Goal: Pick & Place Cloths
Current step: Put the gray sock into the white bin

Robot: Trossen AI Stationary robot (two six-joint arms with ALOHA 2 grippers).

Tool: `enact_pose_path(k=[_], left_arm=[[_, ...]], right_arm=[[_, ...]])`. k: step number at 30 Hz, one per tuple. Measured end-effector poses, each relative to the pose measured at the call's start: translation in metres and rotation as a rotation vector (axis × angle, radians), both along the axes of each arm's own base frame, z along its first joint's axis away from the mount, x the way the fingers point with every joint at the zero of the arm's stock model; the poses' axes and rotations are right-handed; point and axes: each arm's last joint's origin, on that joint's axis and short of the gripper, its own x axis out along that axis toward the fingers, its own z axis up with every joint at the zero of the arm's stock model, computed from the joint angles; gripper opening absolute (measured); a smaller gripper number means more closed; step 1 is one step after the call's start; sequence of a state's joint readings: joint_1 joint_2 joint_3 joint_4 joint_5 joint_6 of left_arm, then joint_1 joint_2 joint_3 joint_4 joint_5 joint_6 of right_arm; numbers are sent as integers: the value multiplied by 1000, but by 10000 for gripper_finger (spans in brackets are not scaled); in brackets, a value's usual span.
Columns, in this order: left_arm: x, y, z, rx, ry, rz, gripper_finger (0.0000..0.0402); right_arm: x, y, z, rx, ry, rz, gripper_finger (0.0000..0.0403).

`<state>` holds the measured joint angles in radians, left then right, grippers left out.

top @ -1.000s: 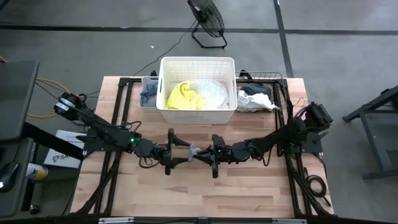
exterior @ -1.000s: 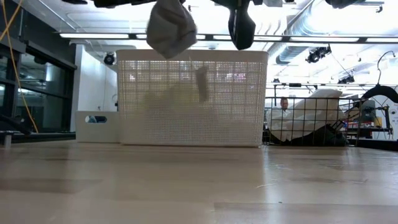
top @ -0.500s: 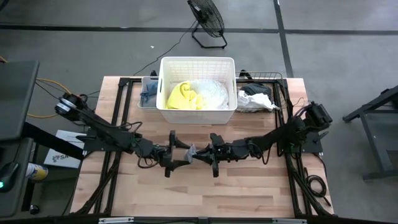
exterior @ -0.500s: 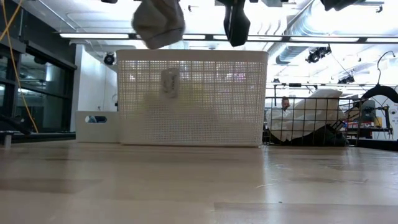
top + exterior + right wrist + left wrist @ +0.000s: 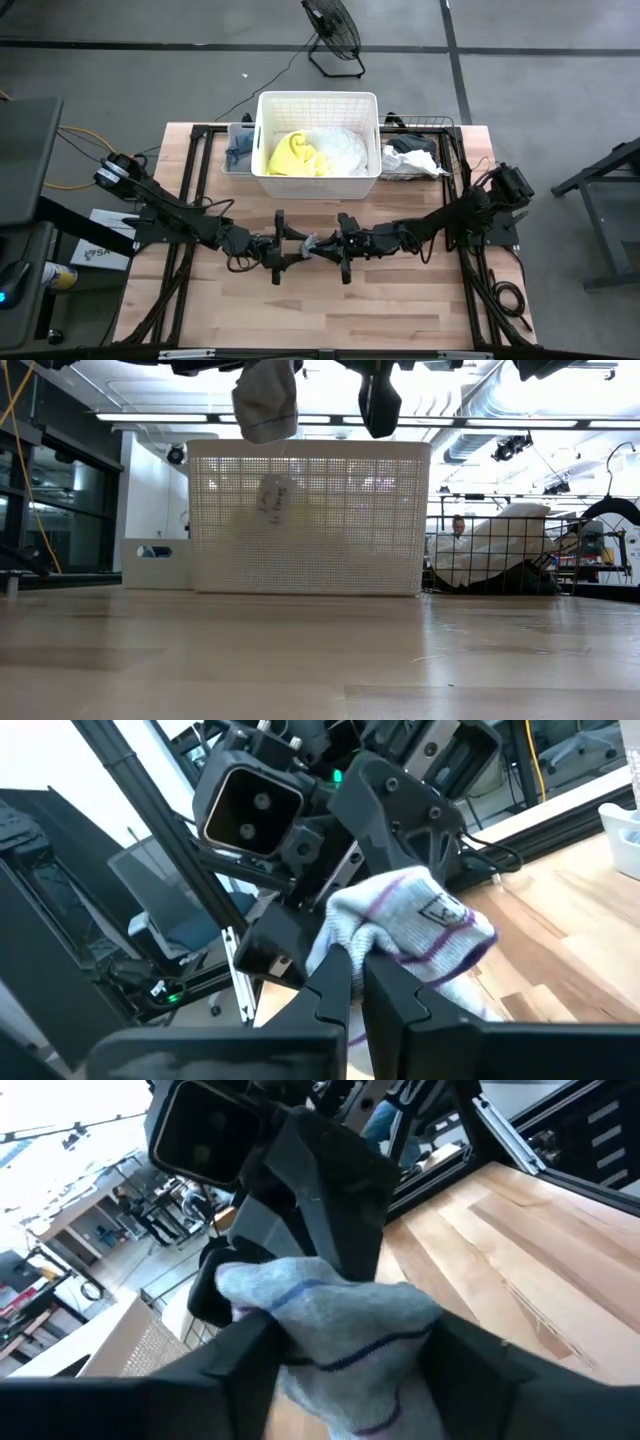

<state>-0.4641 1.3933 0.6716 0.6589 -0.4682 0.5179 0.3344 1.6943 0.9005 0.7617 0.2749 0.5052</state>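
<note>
Above pale wooden slat tabletop [image 5: 330, 310], half-open left gripper [image 5: 297, 246] closing around and pinched-shut right gripper [image 5: 328, 247] clasping small grey purple-striped cloth [image 5: 312, 244]; concrete floor [image 5: 120, 70] around

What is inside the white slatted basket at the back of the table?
Inside the white basket lie a yellow cloth and a pale white cloth. Anything beneath them is covered.

One white basket [image 5: 318, 103] holding two cloths, yellow [image 5: 292, 155] and white [image 5: 338, 150], one grey cloth [image 5: 311, 243] between two pincers, left [image 5: 291, 243] and right [image 5: 332, 246], and one floor fan [image 5: 333, 30].
</note>
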Motion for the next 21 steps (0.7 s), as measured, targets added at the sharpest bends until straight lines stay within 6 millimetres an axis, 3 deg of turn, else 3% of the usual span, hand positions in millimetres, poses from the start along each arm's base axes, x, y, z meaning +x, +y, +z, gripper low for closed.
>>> enact_pose_path(k=[9,15,21], left_arm=[[-1,1,-5,-110,47,48,25],[-1,1,-6,-159,49,54,17],[-1,1,-6,-204,48,57,8]], right_arm=[[0,0,0,-14,1,-1,5],[0,1,0,-45,0,16,10],[-2,6,0,-98,-8,31,43]])
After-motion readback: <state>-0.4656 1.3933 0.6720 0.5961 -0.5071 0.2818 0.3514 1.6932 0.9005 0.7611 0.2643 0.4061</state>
